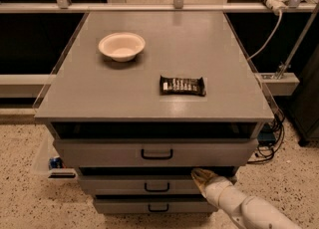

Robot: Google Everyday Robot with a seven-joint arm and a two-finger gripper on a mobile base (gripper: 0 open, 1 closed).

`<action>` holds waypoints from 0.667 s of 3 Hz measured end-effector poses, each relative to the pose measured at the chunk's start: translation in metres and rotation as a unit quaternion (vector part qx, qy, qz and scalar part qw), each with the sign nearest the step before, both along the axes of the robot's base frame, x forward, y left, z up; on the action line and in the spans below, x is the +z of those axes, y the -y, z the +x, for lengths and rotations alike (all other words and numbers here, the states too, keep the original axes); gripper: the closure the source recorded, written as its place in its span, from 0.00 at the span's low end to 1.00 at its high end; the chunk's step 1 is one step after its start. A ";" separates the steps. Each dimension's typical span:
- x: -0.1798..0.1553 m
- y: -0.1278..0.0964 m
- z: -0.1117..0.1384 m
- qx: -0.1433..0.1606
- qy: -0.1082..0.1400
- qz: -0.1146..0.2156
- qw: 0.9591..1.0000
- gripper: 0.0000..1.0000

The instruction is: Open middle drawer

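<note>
Overhead light leaves a pale sheen on the counter point(99, 91); the tool point(202, 177), near right, meets the shadowed gap above the middle drawer point(119, 186).

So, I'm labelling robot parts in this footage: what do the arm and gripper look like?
The arm is off-white, smooth and rounded, in tube-like segments; no cables or markings show. The gripper, at the middle drawer's top edge right of its handle, has a tan, yellowish tip.

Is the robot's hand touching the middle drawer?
Cannot tell. In the camera view the gripper lies over the top edge of the middle drawer, toward its right, but neither contact nor gap shows plainly.
</note>
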State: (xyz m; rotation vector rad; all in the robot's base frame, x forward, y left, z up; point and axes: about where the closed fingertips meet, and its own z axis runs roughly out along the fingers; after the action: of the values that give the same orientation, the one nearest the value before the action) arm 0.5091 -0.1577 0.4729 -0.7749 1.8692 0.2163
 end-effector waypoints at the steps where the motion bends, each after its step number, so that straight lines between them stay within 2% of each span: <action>1: -0.005 -0.002 -0.001 -0.009 -0.001 -0.004 1.000 1.00; 2: 0.003 -0.013 0.019 -0.017 0.022 0.001 1.000 1.00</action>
State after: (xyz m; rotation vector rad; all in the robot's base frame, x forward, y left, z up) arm 0.5281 -0.1451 0.4762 -0.7414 1.8385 0.1785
